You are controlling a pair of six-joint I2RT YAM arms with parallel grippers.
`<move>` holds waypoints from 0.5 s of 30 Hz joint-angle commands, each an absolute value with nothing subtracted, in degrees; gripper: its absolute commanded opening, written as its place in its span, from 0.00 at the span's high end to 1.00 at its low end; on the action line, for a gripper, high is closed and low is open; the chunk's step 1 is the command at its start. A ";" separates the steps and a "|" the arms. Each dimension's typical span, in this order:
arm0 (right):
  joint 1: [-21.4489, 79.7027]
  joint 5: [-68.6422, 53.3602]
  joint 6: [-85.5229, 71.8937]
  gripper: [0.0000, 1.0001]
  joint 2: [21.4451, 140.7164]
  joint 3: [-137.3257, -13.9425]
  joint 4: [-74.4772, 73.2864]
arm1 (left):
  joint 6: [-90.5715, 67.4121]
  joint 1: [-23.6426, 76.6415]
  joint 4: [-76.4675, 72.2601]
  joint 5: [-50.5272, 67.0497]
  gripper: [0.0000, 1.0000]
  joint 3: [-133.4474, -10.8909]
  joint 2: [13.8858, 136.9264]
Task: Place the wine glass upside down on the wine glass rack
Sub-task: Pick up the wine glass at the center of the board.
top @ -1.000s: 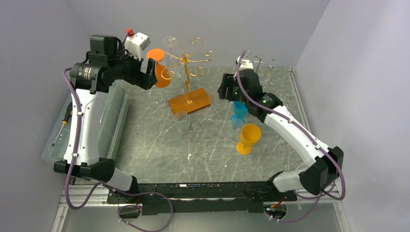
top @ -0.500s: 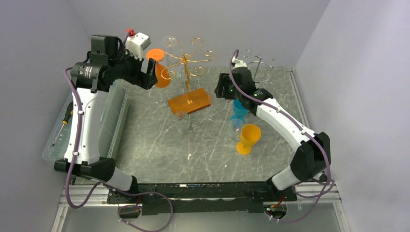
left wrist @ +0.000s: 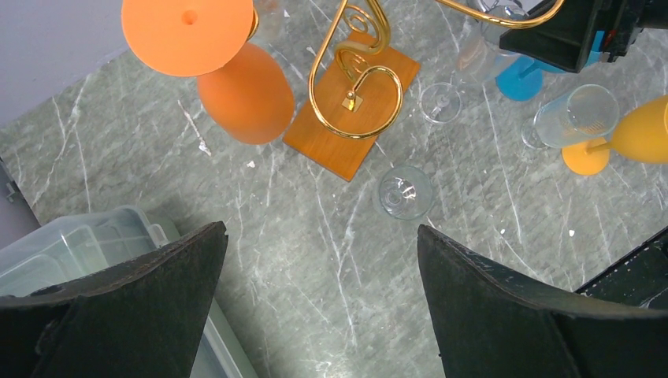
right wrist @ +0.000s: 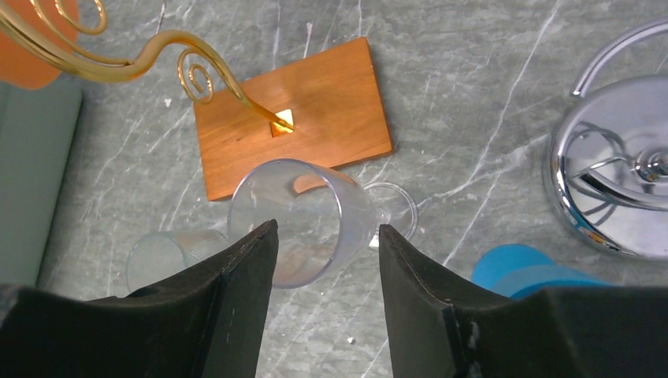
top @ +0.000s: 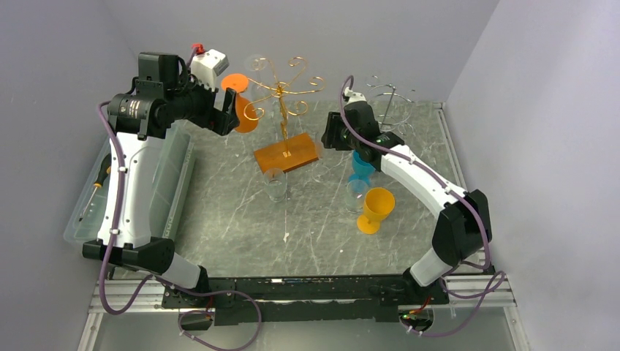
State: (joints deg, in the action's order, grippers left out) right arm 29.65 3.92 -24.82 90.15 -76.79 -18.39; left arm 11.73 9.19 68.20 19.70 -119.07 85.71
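The gold wire rack (top: 281, 88) stands on a wooden base (top: 287, 153). An orange wine glass (top: 245, 110) hangs upside down on it, and also shows in the left wrist view (left wrist: 246, 93). My left gripper (top: 225, 113) is open and empty, raised just left of that glass (left wrist: 321, 232). A clear wine glass (right wrist: 303, 220) stands upright by the base's right corner. My right gripper (top: 327, 139) hovers above it, open, with one finger at the mouth and one outside the rim of the bowl and apart from it (right wrist: 327, 228).
A second clear glass (top: 276, 183) stands in front of the base. A blue glass (top: 361, 167), another clear glass (top: 356, 194) and a yellow glass (top: 376, 208) stand at the right. A silver rack (top: 387, 99) is at the back right, a plastic bin (top: 168, 175) at the left.
My right arm has moved down and slightly left, bringing its gripper over the clear glass by the wooden base. The left arm and the glasses have not moved.
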 commanded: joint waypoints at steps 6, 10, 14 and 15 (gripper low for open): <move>29.42 3.64 -23.52 0.59 90.30 -78.45 -17.70 | 11.51 8.96 66.87 21.70 0.03 -120.70 85.43; 29.44 3.69 -22.99 0.81 89.60 -78.66 -18.63 | 11.34 8.96 66.95 22.05 0.03 -120.88 85.43; 29.44 3.38 -23.09 1.00 88.16 -78.72 -20.10 | 11.10 8.96 67.28 22.85 0.03 -120.40 85.43; 29.44 3.09 -23.23 1.00 87.11 -78.52 -20.50 | 11.08 8.96 67.29 23.12 0.03 -120.02 85.43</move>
State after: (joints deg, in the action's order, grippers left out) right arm 29.65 4.05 -23.16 90.56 -77.10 -18.04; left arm 11.70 9.19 68.23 20.84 -119.07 85.71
